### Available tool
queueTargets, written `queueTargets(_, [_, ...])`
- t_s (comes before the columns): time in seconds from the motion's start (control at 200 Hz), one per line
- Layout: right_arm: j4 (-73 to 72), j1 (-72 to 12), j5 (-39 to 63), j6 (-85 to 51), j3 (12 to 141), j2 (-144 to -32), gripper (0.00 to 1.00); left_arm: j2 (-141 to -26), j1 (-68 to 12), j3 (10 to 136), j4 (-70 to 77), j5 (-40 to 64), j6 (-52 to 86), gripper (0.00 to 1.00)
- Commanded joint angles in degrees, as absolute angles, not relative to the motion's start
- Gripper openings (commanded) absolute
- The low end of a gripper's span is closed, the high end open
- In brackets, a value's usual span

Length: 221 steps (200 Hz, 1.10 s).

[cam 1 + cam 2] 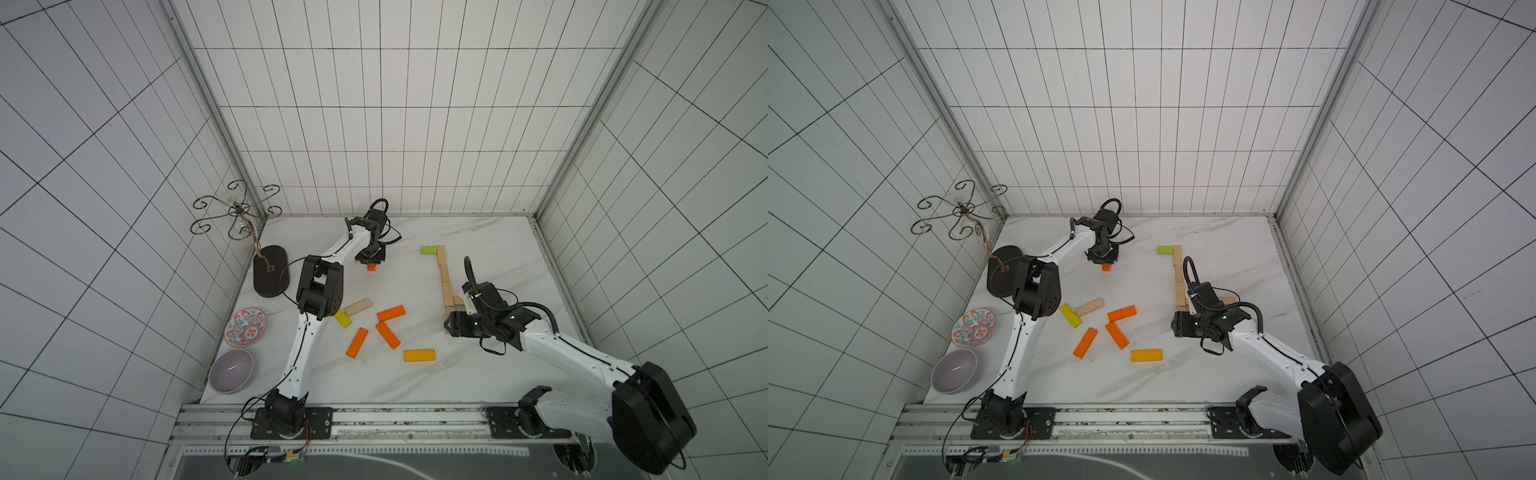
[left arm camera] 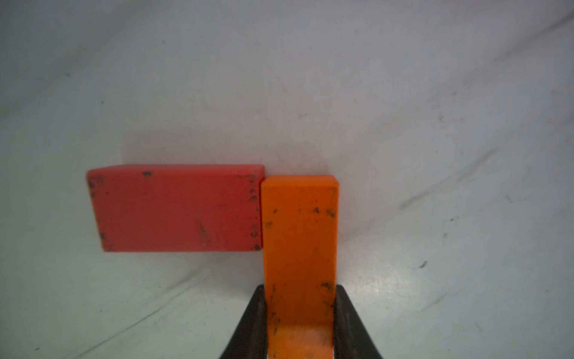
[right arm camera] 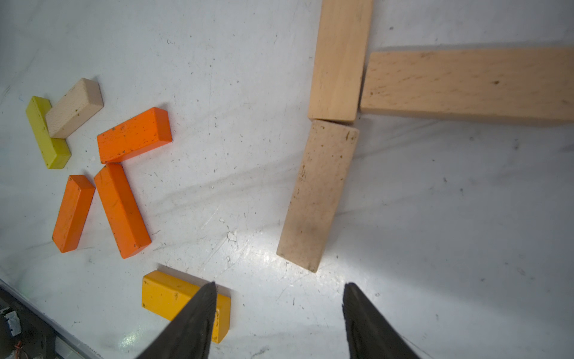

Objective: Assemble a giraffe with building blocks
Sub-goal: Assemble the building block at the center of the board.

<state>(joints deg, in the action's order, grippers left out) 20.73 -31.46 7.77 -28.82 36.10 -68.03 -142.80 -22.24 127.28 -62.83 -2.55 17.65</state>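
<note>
My left gripper (image 2: 299, 290) is shut on one end of an orange block (image 2: 299, 230) lying on the white table. The block's side, near its far end, touches the end of a red block (image 2: 177, 208), which shows only in the left wrist view. In both top views this gripper (image 1: 371, 262) sits at the back middle of the table. My right gripper (image 3: 279, 286) hangs open and holds nothing, just short of a pale wood block (image 3: 316, 195). That block ends a line of pale blocks (image 1: 444, 272) with a lime green block (image 1: 428, 249) at its far end.
Loose blocks lie mid-table: three orange (image 1: 390, 313) (image 1: 387, 335) (image 1: 357, 343), a yellow (image 1: 419, 355), a lime-yellow (image 1: 343, 318) and a pale one (image 1: 358, 306). At the left edge stand a dark oval stand base (image 1: 271, 271), a patterned plate (image 1: 246, 327) and a grey bowl (image 1: 231, 371).
</note>
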Motion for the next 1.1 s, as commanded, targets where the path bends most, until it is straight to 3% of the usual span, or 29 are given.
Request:
queueTargets(0.0, [20.5, -31.9, 7.4, -28.1, 39.6, -68.2, 0.66, -144.4, -22.1, 128.8, -62.4, -3.1, 18.4, 0.32])
queueTargets(0.785, [20.8, -31.9, 7.5, -28.6, 39.7, -67.7, 0.66, -142.1, -22.1, 129.6, -62.5, -3.5, 18.4, 0.57])
queueTargets(1.1, [22.1, -32.0, 7.1, -29.4, 40.4, -65.9, 0.66, -133.1, -23.0, 126.8, -63.1, -3.1, 17.8, 0.67])
